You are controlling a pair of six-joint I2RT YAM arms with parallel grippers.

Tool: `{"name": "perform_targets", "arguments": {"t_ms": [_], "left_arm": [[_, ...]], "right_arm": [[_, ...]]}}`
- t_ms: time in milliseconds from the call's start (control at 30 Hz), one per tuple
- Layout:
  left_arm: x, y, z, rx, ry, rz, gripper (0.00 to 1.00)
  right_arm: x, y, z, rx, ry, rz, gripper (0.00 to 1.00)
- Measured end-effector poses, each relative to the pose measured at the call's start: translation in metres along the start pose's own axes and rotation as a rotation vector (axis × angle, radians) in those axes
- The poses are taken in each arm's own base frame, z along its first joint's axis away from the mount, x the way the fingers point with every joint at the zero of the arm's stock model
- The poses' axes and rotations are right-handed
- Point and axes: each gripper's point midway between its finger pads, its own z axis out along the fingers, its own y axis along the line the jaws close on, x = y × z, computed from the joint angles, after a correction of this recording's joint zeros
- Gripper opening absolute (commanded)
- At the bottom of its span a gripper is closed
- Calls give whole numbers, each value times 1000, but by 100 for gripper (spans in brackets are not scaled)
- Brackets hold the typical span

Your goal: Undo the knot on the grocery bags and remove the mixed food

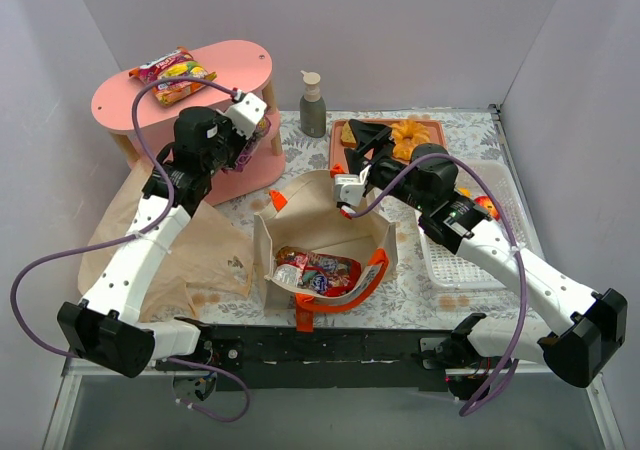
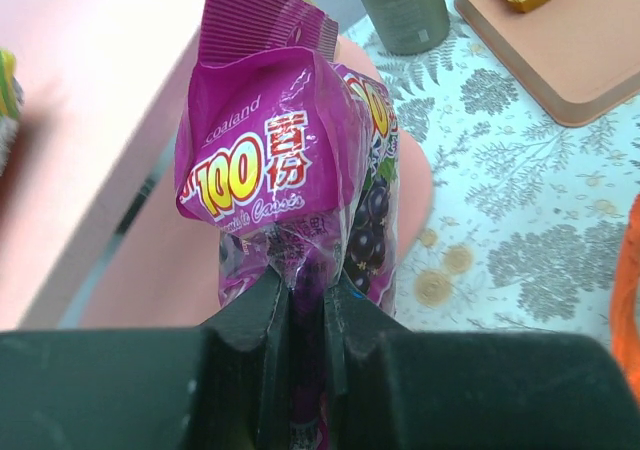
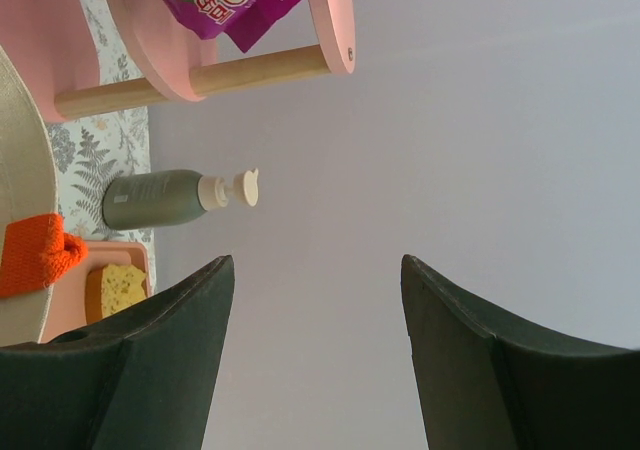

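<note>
At 11 o'clock, by the pink stool (image 1: 120, 95), my left gripper (image 2: 305, 300) pinches a purple snack packet (image 2: 280, 170). My right gripper (image 3: 315, 265) gapes wide and empty over the canvas tote (image 1: 300, 205).

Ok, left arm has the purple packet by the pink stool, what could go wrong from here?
1. The left gripper pinches the purple packet only by its crinkled bottom end, so it may slip free.
2. That arm sits close to the pink stool; a bump could knock off the snack packets on top.
</note>
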Motion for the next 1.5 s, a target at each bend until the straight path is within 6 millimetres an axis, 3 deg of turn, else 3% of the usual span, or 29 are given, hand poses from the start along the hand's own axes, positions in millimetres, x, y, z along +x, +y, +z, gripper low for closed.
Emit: {"name": "perform_targets", "arguments": {"t_ms": [233, 467, 700, 1000, 1133, 1400, 1500], "left_arm": [[-10, 2, 2, 6, -39, 219, 0], [0, -3, 6, 11, -55, 467, 0], [-1, -3, 6, -10, -86, 610, 0], [32, -12, 4, -74, -86, 840, 0], [42, -9, 7, -128, -66, 907, 0], [32, 15, 0, -279, -55, 946, 0], [42, 13, 0, -281, -35, 953, 0]], "right_arm": [[0, 0, 0, 4, 0, 8, 74], [1, -1, 0, 12, 3, 17, 73], [6, 14, -1, -10, 23, 40, 73], [7, 19, -4, -16, 27, 51, 73], [7, 19, -4, -16, 28, 58, 73], [7, 20, -4, -18, 28, 70, 73], [7, 20, -4, -19, 28, 72, 73]]}}
